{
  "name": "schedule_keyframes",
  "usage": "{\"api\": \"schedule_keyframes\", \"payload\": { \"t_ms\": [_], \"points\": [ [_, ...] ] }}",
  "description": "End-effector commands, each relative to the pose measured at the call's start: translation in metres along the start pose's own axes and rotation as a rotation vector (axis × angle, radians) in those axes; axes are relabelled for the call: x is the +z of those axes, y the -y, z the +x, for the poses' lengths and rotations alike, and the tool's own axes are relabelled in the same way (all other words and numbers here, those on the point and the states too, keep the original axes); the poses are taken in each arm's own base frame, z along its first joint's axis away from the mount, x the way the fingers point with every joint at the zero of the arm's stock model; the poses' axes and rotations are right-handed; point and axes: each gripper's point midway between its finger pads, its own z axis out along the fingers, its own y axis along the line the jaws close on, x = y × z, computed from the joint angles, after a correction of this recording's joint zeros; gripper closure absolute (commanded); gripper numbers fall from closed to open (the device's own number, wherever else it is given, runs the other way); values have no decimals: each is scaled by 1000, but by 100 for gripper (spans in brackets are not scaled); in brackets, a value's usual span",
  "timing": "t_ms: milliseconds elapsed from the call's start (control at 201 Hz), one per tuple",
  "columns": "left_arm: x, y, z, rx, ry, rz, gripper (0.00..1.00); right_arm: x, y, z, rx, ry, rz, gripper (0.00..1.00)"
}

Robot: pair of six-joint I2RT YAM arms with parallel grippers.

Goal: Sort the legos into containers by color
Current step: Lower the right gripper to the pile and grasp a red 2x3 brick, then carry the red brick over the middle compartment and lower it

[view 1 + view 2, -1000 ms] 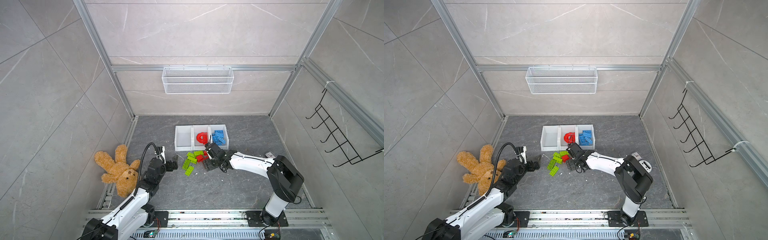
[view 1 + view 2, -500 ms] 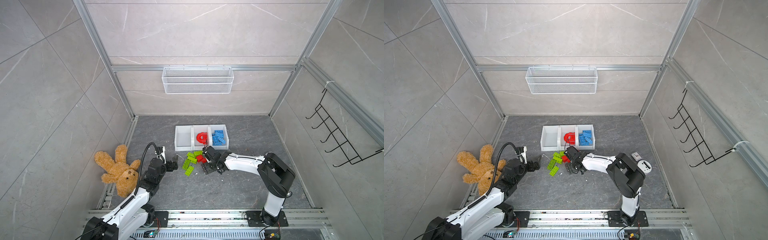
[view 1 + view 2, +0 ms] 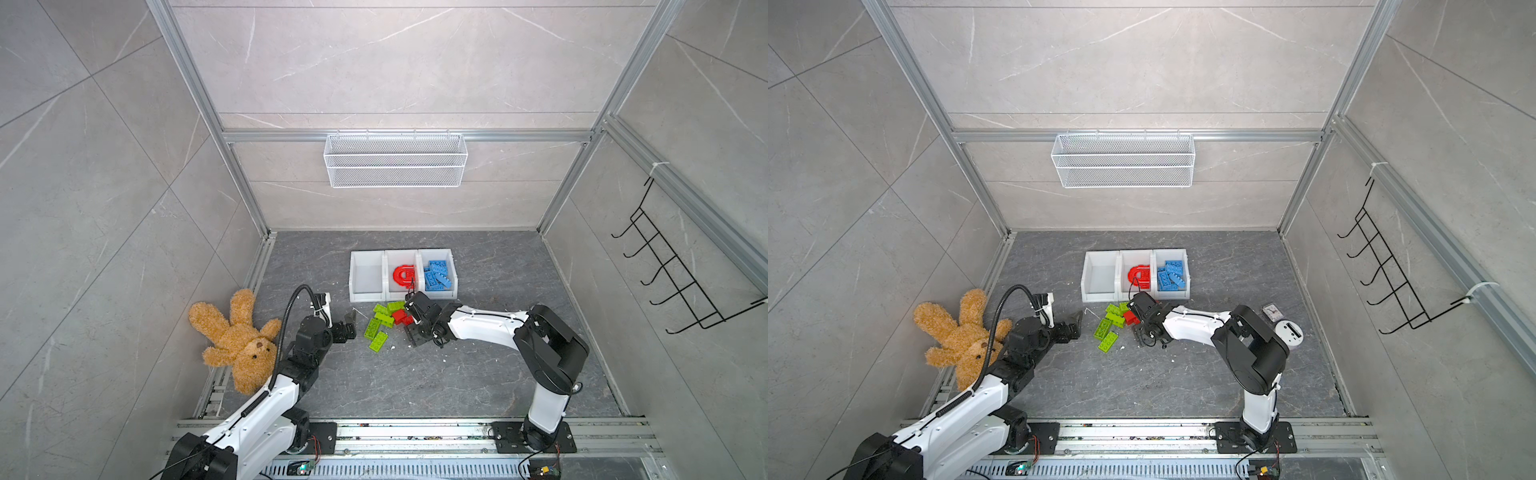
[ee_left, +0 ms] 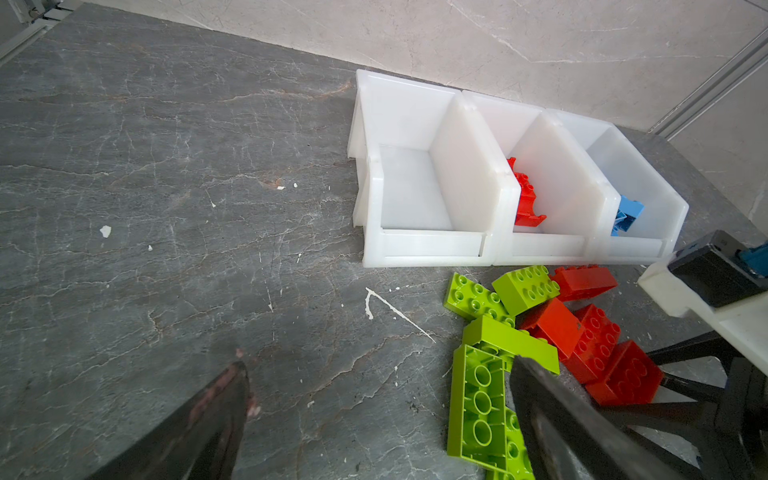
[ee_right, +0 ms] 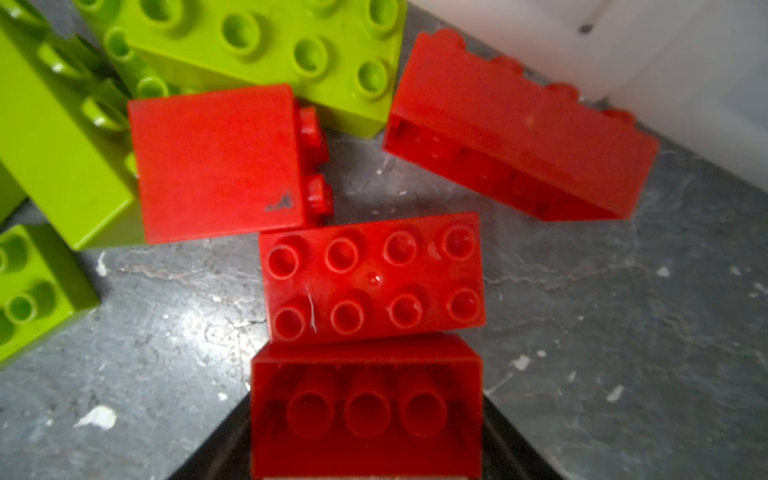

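Note:
Three white containers [image 3: 357,295] stand in a row: the left one is bare, the middle holds a red arch piece [image 3: 402,276], the right holds blue legos [image 3: 436,274]. In front lie green legos [image 3: 378,328] and red legos [image 3: 400,318] in a loose pile. My right gripper [image 3: 411,334] is low at the pile's right side. In the right wrist view it [image 5: 368,415] is shut on a red brick [image 5: 368,407], hollow underside facing the camera. Another red brick [image 5: 374,278] lies just beyond it. My left gripper [image 3: 349,324] stands open left of the green legos, with bare floor between its fingers [image 4: 232,395].
A brown teddy bear [image 3: 239,340] lies by the left rail. A white wire basket [image 3: 395,160] hangs on the back wall and a black hook rack [image 3: 681,274] on the right wall. A small clock [image 3: 1273,311] and a white round device [image 3: 1287,332] lie behind the right arm.
My right gripper has slid left into the red legos and its jaws have narrowed onto a red brick. The left arm has stayed where it was.

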Motion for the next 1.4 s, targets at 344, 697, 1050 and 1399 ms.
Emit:
{"api": "schedule_keyframes", "payload": {
  "t_ms": [344, 697, 1050, 1399],
  "points": [
    [-1, 8, -26, 7, 66, 21, 1, -42, 11, -12, 37, 113, 16, 38],
    [-4, 6, -27, 7, 76, 17, 1, -76, -2, -80, -11, 258, -25, 38],
    [-3, 5, -27, 13, 74, 9, 1, -67, 2, -158, 24, 352, -75, 40],
    [-4, 7, -28, 13, 76, 18, 1, -41, 15, -171, 59, 333, -66, 40]
  ]
}}
